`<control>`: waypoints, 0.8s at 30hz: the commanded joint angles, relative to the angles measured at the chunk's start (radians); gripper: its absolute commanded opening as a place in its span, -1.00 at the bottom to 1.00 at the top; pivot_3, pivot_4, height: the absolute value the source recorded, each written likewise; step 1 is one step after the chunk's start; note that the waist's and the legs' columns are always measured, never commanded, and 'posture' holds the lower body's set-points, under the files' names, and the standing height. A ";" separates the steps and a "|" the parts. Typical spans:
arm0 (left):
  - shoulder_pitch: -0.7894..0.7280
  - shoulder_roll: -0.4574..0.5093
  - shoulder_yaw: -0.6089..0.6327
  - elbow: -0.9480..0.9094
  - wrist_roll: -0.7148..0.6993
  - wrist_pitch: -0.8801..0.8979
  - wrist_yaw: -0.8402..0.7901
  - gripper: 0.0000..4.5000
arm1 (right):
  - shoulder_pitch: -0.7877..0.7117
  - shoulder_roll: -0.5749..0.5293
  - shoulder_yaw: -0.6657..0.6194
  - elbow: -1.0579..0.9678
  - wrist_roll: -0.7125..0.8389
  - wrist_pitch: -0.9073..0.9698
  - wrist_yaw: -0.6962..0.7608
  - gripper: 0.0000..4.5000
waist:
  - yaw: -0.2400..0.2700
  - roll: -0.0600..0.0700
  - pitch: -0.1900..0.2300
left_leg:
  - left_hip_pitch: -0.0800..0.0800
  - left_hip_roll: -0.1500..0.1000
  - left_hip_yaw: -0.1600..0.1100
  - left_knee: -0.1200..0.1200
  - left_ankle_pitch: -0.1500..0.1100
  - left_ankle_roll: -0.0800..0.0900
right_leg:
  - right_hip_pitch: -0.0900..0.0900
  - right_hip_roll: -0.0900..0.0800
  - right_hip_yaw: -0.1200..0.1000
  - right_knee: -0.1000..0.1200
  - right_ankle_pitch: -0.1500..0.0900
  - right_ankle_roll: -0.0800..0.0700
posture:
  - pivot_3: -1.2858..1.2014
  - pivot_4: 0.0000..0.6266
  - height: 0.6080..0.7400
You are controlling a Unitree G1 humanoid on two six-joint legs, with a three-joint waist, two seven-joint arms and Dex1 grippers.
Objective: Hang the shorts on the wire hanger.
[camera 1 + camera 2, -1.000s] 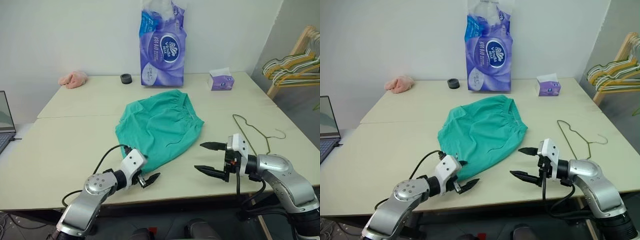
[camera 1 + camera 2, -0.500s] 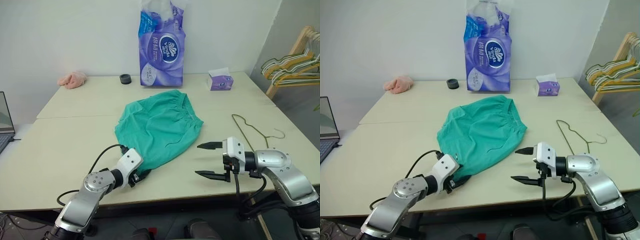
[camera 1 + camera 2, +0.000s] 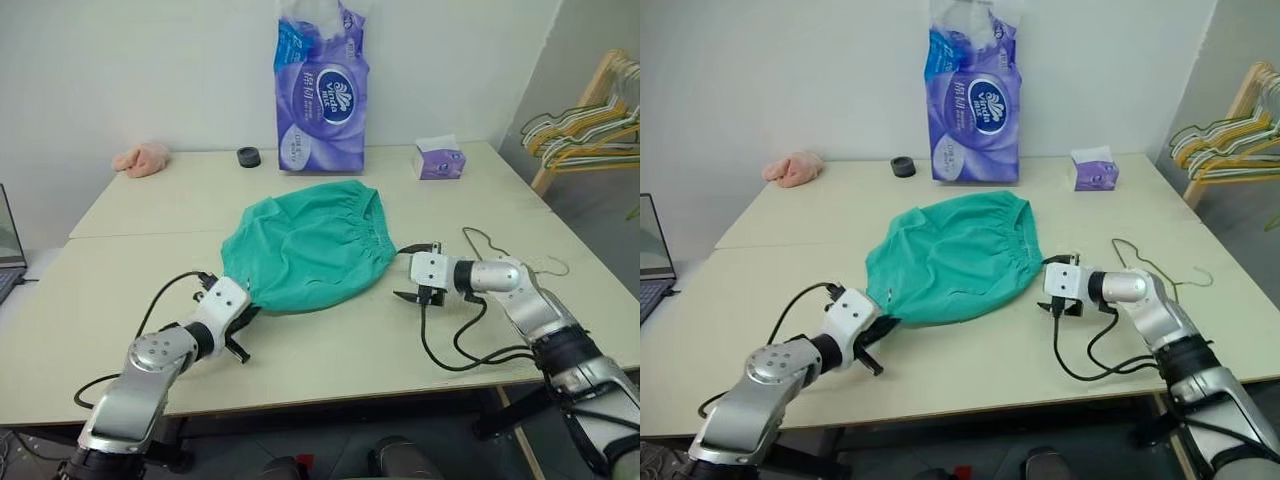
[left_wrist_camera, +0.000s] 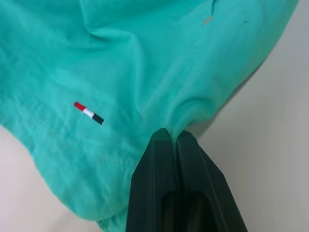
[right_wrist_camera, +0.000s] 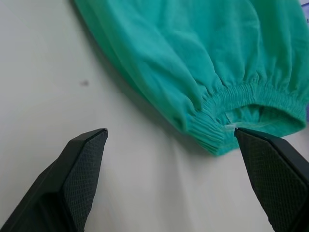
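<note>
Moved: left tool [image 3: 243, 322] has clamped the shorts [image 3: 305, 250] hem, dragging it leftward.
Right tool [image 3: 412, 272]: jaws apart, waistband corner just ahead.

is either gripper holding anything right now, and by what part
The left gripper is shut on the teal shorts, pinching a fold of cloth at the hem edge. The right gripper is open at the elastic waistband, holding nothing.

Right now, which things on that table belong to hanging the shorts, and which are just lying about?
Job:
teal-green shorts, pinched by the shut left gripper
olive wire hanger
open right gripper by the waistband

Lying about:
purple tissue pack
small tissue box
pink cloth
black ring
</note>
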 commanded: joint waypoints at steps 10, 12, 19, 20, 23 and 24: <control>-0.023 0.037 0.070 -0.046 -0.054 -0.012 -0.032 -1.00 | -0.269 0.186 0.107 0.418 -0.240 -0.242 -0.282 0.82 | -0.004 0.000 0.000 | 0.000 -0.001 -0.002 0.000 0.000 0.000 | 0.000 -0.001 -0.001 0.001 0.001 0.000 | -0.06 -0.99 1.00; -0.019 0.047 0.076 -0.043 -0.055 -0.018 -0.037 -1.00 | -0.289 0.196 0.110 0.454 -0.251 -0.251 -0.303 0.57 | -0.004 0.000 0.000 | 0.000 -0.001 -0.002 0.000 0.000 0.000 | 0.000 -0.001 -0.001 0.002 0.001 0.000 | -0.06 -1.00 1.00; -0.011 0.085 0.110 -0.007 -0.058 -0.054 -0.062 -1.00 | -0.320 0.207 0.102 0.513 -0.255 -0.283 -0.358 -0.55 | -0.012 0.000 0.000 | 0.000 -0.001 -0.003 0.000 0.000 0.000 | 0.000 -0.002 -0.002 0.002 0.001 0.000 | -0.06 -1.00 1.00; -0.015 0.089 0.107 0.003 -0.056 -0.063 -0.065 -1.00 | -0.324 0.210 0.098 0.514 -0.249 -0.287 -0.360 -0.69 | -0.013 0.000 0.000 | 0.000 -0.001 -0.003 0.000 0.000 0.000 | 0.000 -0.002 -0.002 0.002 0.001 0.000 | -0.06 -1.00 1.00; -0.043 0.098 0.092 0.038 -0.044 -0.091 -0.073 -1.00 | -0.345 0.217 0.085 0.513 -0.237 -0.298 -0.375 -0.99 | -0.019 0.000 0.000 | 0.000 -0.002 -0.003 0.000 0.000 0.000 | 0.000 -0.002 -0.002 0.002 0.001 0.000 | -0.07 -1.00 1.00; -0.054 0.104 0.083 0.049 -0.038 -0.102 -0.080 -1.00 | -0.358 0.215 0.079 0.510 -0.234 -0.303 -0.382 -0.99 | -0.020 0.000 0.000 | 0.000 -0.002 -0.003 0.000 0.000 0.000 | 0.000 -0.002 -0.002 0.002 0.001 0.000 | -0.07 -1.00 1.00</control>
